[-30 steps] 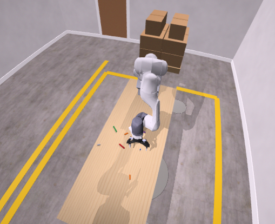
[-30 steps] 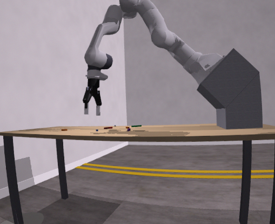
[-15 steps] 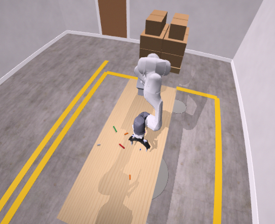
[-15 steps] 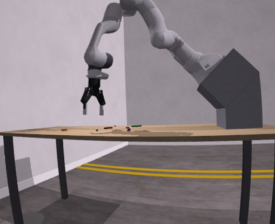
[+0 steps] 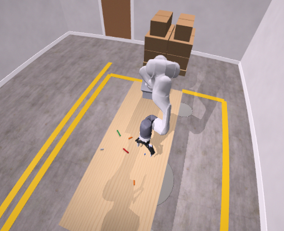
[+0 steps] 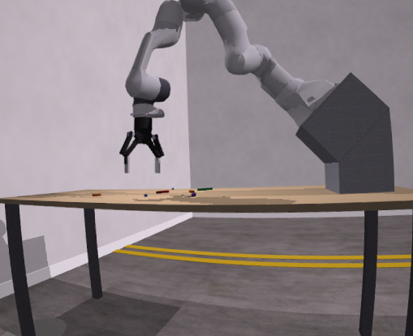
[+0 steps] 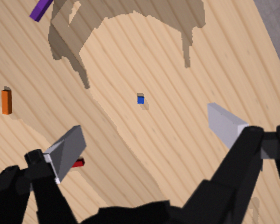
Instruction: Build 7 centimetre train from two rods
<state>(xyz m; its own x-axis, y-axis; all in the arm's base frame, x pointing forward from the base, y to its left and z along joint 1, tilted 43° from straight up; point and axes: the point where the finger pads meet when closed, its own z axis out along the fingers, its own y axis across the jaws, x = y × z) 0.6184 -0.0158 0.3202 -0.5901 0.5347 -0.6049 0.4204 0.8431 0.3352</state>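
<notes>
My gripper (image 5: 145,147) (image 6: 141,167) is open and empty, hanging well above the table. In the wrist view its fingers spread wide, and the small blue rod (image 7: 140,99) lies flat on the wood between and beyond them. The blue rod also shows in the top view (image 5: 144,154). A purple rod (image 7: 41,9) lies at the top left of the wrist view; the arm hides it in the top view. An orange rod (image 7: 7,101) lies at the left. A red rod (image 7: 79,162) is partly hidden behind the left finger. A grey rod (image 5: 101,149) lies apart at the table's left.
A green rod (image 5: 118,133) and the orange rod (image 5: 130,138) lie left of the arm, and the red rod (image 5: 125,150) lies in front of them. A second orange rod (image 5: 134,182) lies alone nearer the front. The arm's grey base block (image 6: 347,138) stands at the far end.
</notes>
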